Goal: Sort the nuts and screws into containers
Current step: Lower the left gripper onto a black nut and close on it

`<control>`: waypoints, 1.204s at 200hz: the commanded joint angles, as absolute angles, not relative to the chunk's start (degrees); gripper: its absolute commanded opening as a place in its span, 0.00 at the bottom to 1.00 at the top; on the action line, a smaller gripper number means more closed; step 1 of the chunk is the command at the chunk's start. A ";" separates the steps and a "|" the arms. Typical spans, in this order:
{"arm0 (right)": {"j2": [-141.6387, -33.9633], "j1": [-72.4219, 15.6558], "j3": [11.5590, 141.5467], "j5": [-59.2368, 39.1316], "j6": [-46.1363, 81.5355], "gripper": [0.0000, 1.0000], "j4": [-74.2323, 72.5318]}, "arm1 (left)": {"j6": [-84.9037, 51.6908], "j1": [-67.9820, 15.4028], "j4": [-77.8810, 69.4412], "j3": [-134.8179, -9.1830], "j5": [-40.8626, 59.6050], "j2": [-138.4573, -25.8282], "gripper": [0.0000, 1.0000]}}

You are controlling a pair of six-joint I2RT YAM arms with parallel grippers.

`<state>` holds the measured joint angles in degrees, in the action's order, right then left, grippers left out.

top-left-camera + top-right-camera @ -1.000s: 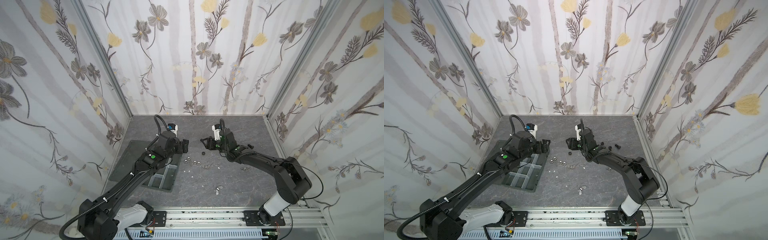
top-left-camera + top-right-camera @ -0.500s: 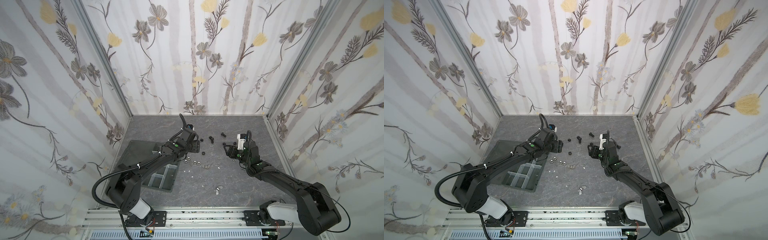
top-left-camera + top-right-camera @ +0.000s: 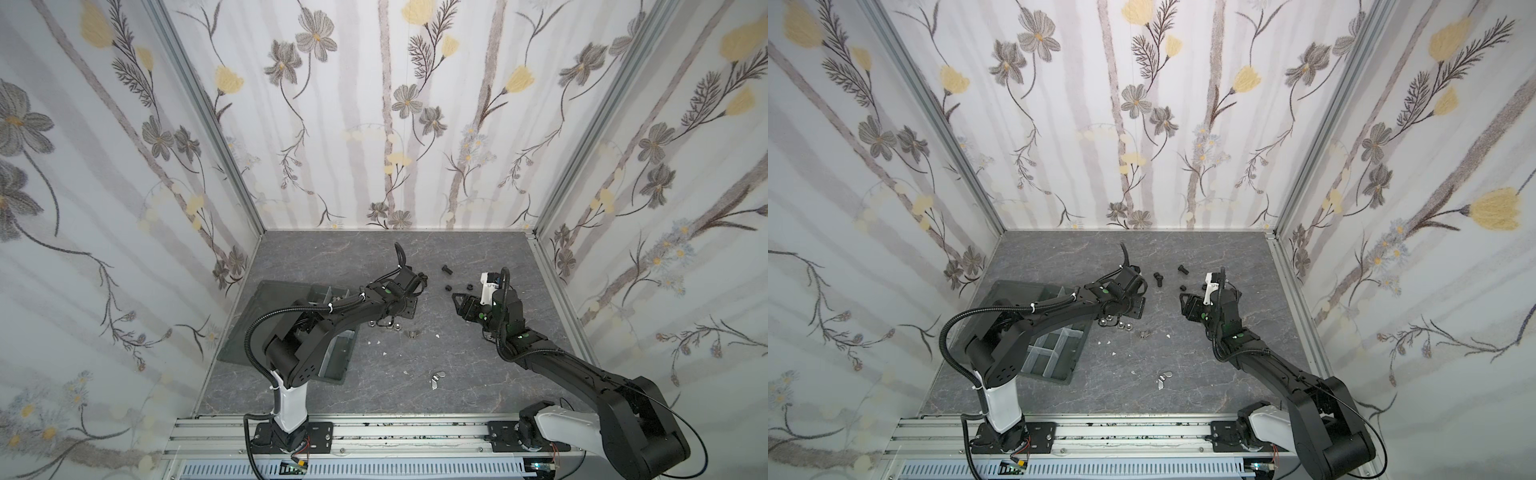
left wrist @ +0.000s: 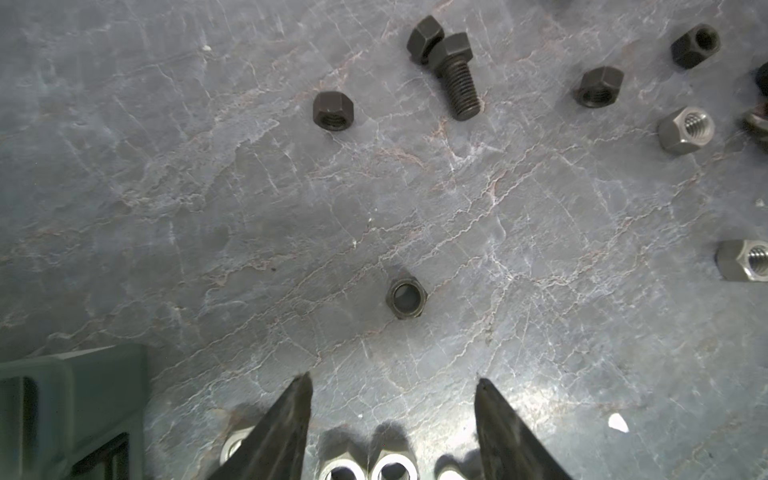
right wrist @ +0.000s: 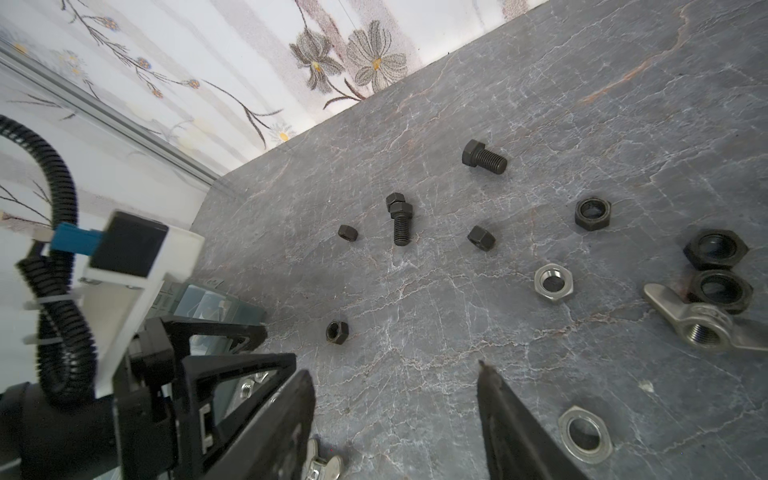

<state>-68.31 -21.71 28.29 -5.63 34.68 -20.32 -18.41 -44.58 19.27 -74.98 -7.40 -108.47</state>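
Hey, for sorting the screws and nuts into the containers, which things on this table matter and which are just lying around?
Part of the job:
- black screws
- black hex nuts
- silver hex nuts
- silver wing nuts
- organiser tray compartments

Just lying about:
- white flecks
- flat dark lid panel

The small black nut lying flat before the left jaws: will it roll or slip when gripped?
Probably no rolling: the nut lies flat, hole up. It looks like metal with short smooth sides, so it may slip or pop out. A push would likely slide it across the table.
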 commanded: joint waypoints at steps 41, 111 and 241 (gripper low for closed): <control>-67.32 -21.40 27.77 -3.86 35.47 0.63 -23.24 | -19.34 -45.44 19.16 -79.43 -5.54 -114.69 0.54; -67.70 -21.27 27.56 -4.13 35.67 0.63 -23.69 | -19.34 -45.60 18.90 -79.15 -6.84 -116.75 0.47; -67.76 -21.34 27.09 -4.40 35.79 0.63 -24.54 | -19.17 -45.35 19.15 -82.35 -8.30 -121.34 0.38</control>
<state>-67.64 -21.26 27.31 -4.38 35.11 -22.11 -18.65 -45.43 18.35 -81.60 -7.92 -120.38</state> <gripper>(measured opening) 0.630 0.407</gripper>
